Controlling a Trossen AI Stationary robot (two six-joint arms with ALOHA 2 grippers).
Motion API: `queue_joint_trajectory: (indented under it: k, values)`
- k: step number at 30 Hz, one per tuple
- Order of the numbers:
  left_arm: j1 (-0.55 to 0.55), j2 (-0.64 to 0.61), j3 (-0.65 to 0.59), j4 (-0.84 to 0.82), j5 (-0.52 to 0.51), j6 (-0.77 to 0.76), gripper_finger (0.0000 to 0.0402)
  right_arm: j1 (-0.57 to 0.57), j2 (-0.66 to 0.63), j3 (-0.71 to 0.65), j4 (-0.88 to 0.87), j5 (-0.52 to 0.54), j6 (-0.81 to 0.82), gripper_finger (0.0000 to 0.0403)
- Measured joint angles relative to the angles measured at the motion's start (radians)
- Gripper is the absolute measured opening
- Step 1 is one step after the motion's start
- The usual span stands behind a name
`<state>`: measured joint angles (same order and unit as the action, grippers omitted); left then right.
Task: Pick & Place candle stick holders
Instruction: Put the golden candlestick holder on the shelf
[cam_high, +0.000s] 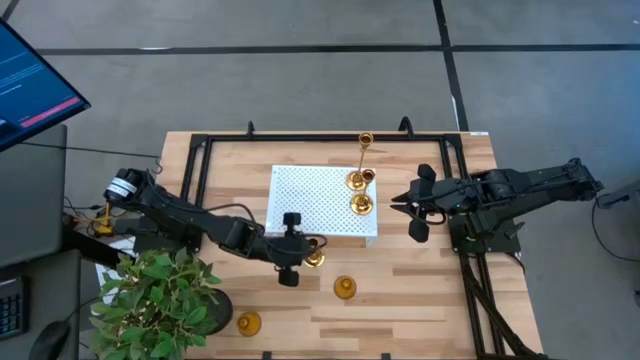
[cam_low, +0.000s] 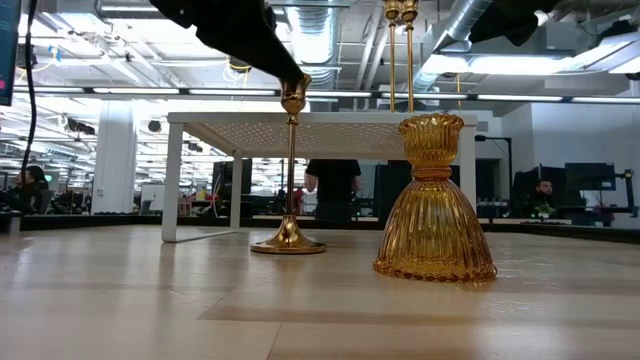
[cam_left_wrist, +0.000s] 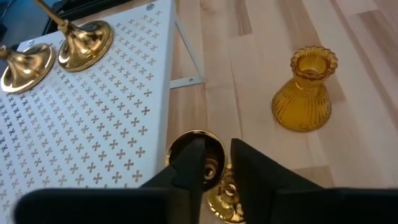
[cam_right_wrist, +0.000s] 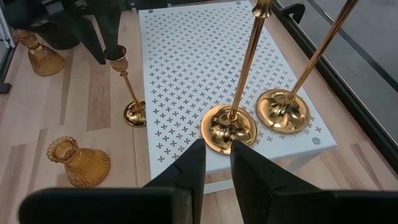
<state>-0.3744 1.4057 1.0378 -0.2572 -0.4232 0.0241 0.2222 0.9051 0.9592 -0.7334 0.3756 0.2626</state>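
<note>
A slim gold candle stick holder stands on the table beside the near edge of the white perforated tray. My left gripper is shut on its top. Two tall thin-stemmed gold holders stand by their round bases at the tray's right end. My right gripper hovers just right of the tray, facing them, its fingers a little apart and empty. Two squat amber ribbed holders stand on the table nearer the front edge. My left gripper pinches the cup at the top of the slim holder between its two fingers. The fingers come slanting down from above and from the table's left. The holder stands upright with its round base on the table.
A potted plant stands at the near left corner. A black metal frame runs round the far half of the table. People show in the room behind the table in the low view. The wood between the amber holders and the right arm's base is bare.
</note>
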Motion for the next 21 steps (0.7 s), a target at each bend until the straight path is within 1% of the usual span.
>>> queue_joint_trajectory:
  k: [3, 5, 9, 14, 21]
  values:
    - [0.000, 0.000, -0.001, 0.000, 0.000, -0.003, 0.0030, 0.000, 0.000, 0.000, 0.000, 0.000, 0.000, 0.0065]
    - [-0.005, 0.000, -0.001, -0.002, -0.001, -0.003, 0.0014, 0.000, 0.000, 0.000, 0.000, 0.000, 0.000, 0.0065]
    - [-0.015, 0.001, 0.000, -0.002, -0.005, -0.003, 0.0012, 0.000, 0.000, 0.000, 0.000, 0.000, 0.000, 0.0065]
    - [-0.042, -0.030, 0.023, -0.016, -0.003, -0.003, 0.0010, 0.000, 0.000, 0.000, 0.000, 0.000, -0.001, 0.0065]
    - [-0.066, -0.033, 0.062, -0.030, 0.024, -0.009, 0.0006, 0.000, 0.000, 0.000, -0.002, 0.000, -0.003, 0.0065]
